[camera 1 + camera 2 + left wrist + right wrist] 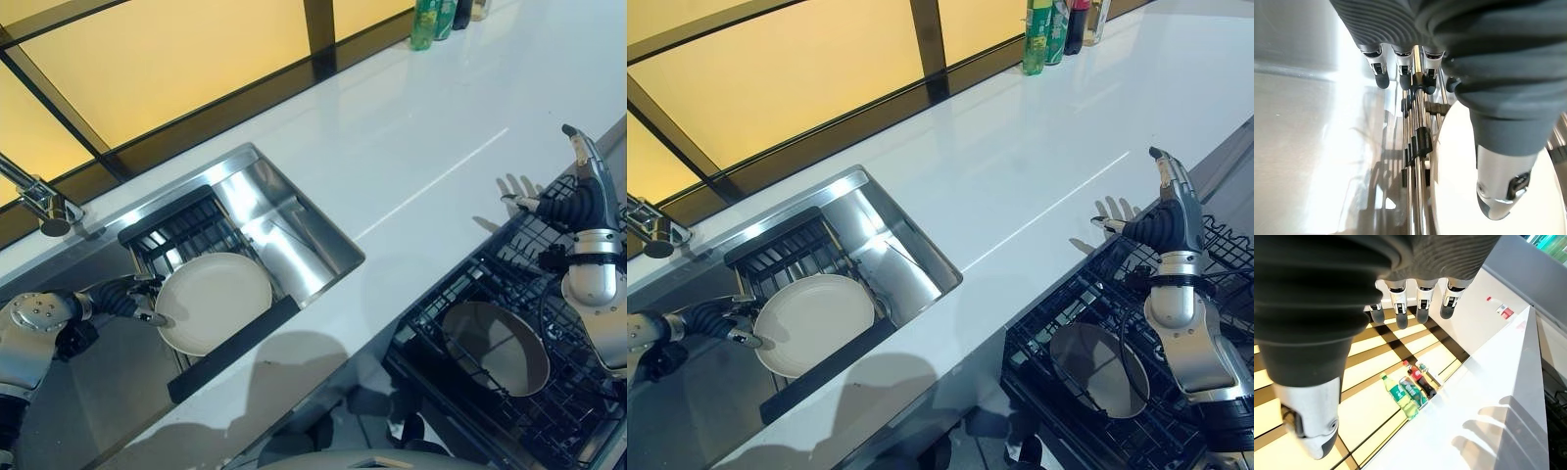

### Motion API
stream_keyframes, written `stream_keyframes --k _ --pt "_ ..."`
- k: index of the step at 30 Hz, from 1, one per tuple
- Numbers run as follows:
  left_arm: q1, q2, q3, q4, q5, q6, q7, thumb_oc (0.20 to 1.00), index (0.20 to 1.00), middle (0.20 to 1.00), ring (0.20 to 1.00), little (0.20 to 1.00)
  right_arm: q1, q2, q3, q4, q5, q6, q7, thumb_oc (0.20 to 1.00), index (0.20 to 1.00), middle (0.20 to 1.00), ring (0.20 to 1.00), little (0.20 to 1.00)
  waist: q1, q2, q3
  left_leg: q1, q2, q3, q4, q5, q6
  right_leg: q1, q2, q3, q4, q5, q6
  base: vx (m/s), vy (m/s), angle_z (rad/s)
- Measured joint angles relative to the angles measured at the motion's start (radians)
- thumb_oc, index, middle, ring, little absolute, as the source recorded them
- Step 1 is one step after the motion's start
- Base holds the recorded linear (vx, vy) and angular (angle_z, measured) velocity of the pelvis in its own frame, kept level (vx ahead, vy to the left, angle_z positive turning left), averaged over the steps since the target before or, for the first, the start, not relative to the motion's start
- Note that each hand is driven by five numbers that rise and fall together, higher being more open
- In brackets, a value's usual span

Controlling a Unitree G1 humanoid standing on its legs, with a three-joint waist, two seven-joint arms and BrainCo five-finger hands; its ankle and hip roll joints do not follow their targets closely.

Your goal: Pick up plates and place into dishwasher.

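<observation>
A white plate point(216, 301) lies tilted on the black rack point(181, 230) inside the steel sink. My left hand point(122, 297) is at the plate's left rim. Its thumb point(1503, 191) reaches over the plate's face point(1459, 171) and its fingers point(1403, 73) point straight along the rack bars, open. A second, beige plate point(495, 348) stands in the black dishwasher rack point(441, 294) at the lower right. My right hand point(578, 201) is raised above that rack's far edge, its fingers point(1400, 308) straight and holding nothing.
The white counter point(411, 147) runs between the sink and the dishwasher rack. Bottles point(423, 24) stand at its far end by the yellow window wall. A faucet point(39, 201) juts out at the sink's left.
</observation>
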Motion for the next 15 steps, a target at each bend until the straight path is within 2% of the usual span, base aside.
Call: stream_keyframes --k 11,15 --pt "0.017 -0.003 0.003 -0.063 -0.013 0.016 0.022 1.000 1.000 1.000 1.000 1.000 0.013 0.000 -0.004 0.000 0.016 0.007 -0.011 1.000 1.000 1.000 1.000 1.000 0.001 -0.007 0.002 0.001 -0.001 0.000 0.002 0.000 0.000 0.005 -0.001 0.000 0.001 0.000 0.000 0.01 -0.020 0.00" --pt "0.049 -0.019 0.043 -0.017 0.058 -0.019 0.179 1.000 1.000 1.000 1.000 1.000 0.023 0.001 -0.021 -0.009 0.016 0.007 -0.006 1.000 1.000 1.000 1.000 1.000 -0.004 -0.013 0.002 0.001 0.000 0.001 0.002 0.000 0.000 0.004 0.000 0.001 0.001 0.000 0.000 0.00 0.000 0.00"
